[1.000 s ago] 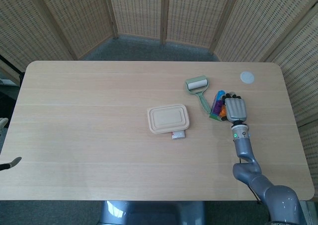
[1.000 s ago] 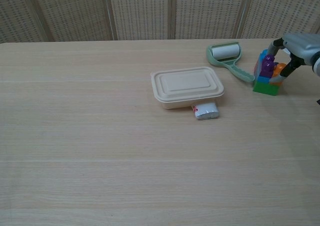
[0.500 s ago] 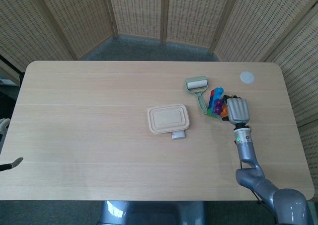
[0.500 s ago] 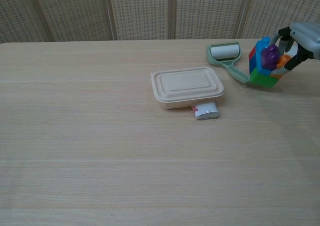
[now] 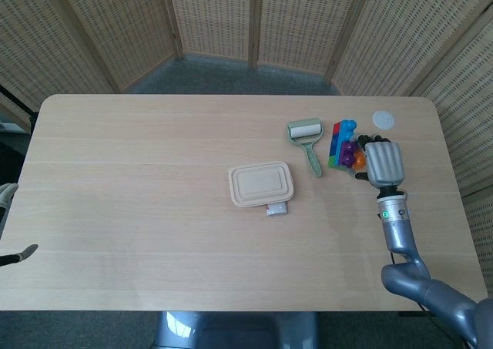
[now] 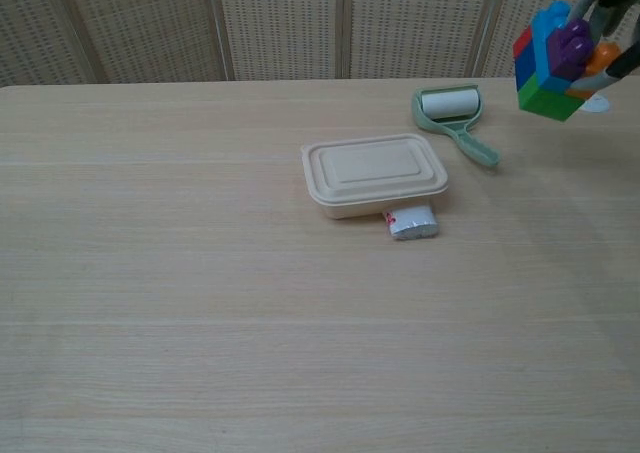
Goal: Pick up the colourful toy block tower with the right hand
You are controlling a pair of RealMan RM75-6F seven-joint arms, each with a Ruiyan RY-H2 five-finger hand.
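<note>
The colourful toy block tower, stacked from green, blue, red, purple and orange bricks, hangs tilted in the air well above the table at the right. My right hand grips it from its right side, fingers wrapped around the bricks; in the chest view only the fingertips show at the top right corner. My left hand shows only its fingertips, at the far left edge of the head view.
A green lint roller lies just left of the tower. A beige lidded container sits mid-table with a small white packet at its front. A white disc lies at the far right.
My right hand has lifted the block tower off the table, raising it up and slightly to the right. It now hangs clear of the surface, tilted.
</note>
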